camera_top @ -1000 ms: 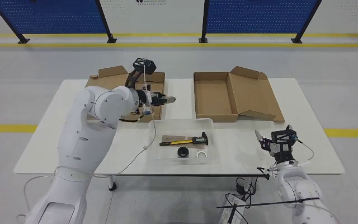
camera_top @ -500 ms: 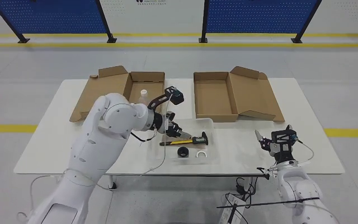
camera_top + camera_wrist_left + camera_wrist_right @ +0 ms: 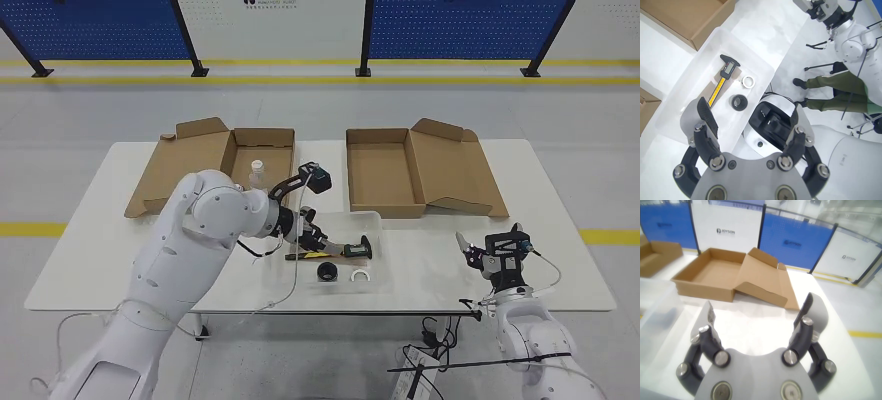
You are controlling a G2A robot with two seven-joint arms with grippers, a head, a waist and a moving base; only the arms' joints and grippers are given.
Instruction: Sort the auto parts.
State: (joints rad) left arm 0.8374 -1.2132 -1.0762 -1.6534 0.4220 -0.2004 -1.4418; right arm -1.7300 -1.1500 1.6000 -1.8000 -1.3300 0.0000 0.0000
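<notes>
A clear plastic tray [image 3: 366, 216] at the table's front middle holds a digital caliper [image 3: 340, 250] with a yellow scale, a black ring [image 3: 326, 271] and a white ring [image 3: 359, 275]. My left gripper [image 3: 311, 237] hangs open and empty above the tray's left end. In its wrist view the caliper [image 3: 726, 71], white ring [image 3: 748, 81] and black ring [image 3: 739, 102] lie just beyond the left gripper [image 3: 750, 113]. My right gripper [image 3: 489, 250] stands open and empty over bare table near the front right, also seen as the right gripper [image 3: 759, 306] in its own view.
Two open cardboard boxes sit behind the tray. The left box [image 3: 275, 145] holds a small white bottle [image 3: 257, 171]; the right box [image 3: 383, 180] has its lid flap [image 3: 455, 175] laid open toward the right. A person's legs [image 3: 834, 89] show beside the table.
My left arm swung from over the left cardboard box to above the clear tray, then settled slightly lower. The white bottle now shows in the left box. The right arm kept still.
</notes>
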